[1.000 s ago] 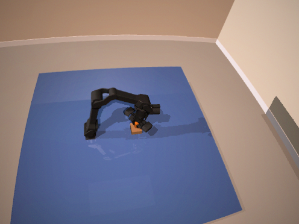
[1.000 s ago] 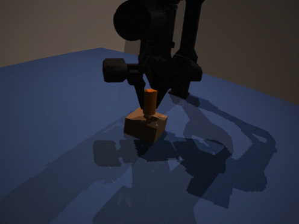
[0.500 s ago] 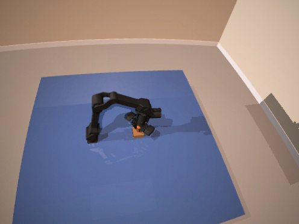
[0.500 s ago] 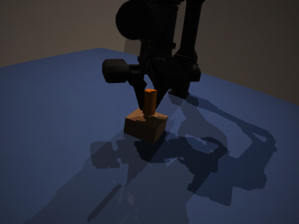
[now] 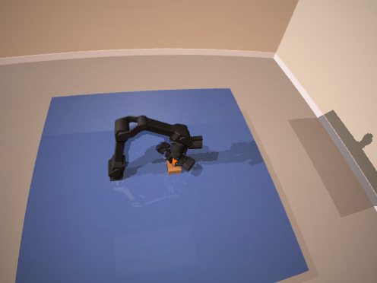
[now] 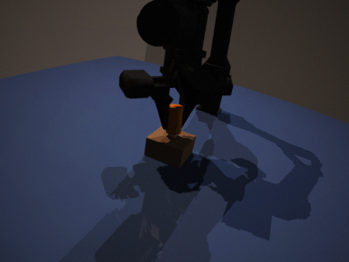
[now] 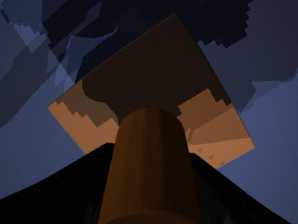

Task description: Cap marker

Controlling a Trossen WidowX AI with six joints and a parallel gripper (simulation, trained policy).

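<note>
Where visible, the cap [image 5: 174, 162] [image 6: 175, 120] [image 7: 150, 167] is orange.

mat shadows [image 5: 205, 154] [image 6: 117, 179] shifted, wall shadow [image 5: 334, 119] moved
</note>
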